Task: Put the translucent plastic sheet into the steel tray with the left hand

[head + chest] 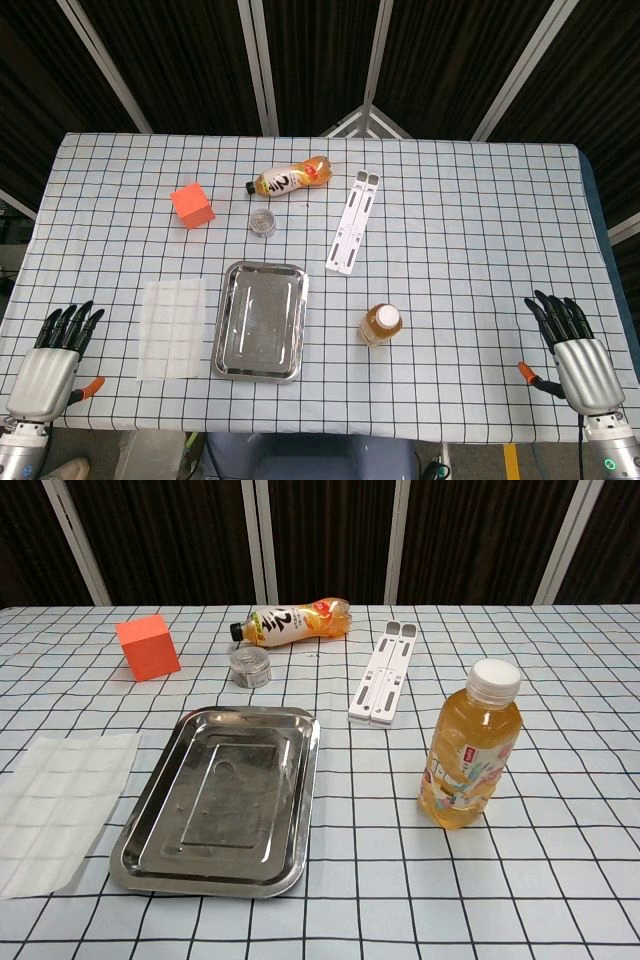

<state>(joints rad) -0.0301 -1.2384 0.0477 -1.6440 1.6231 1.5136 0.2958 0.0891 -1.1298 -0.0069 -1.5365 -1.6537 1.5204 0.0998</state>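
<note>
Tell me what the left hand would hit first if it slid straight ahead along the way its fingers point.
Probably nothing: the left hand points up the table's left edge, passing left of the translucent plastic sheet. That strip of checked tablecloth looks free; the orange cube lies further right. Depth is uncertain.

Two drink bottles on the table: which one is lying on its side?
The far bottle beside the orange cube lies on its side; the white-capped bottle right of the steel tray stands upright.
</note>
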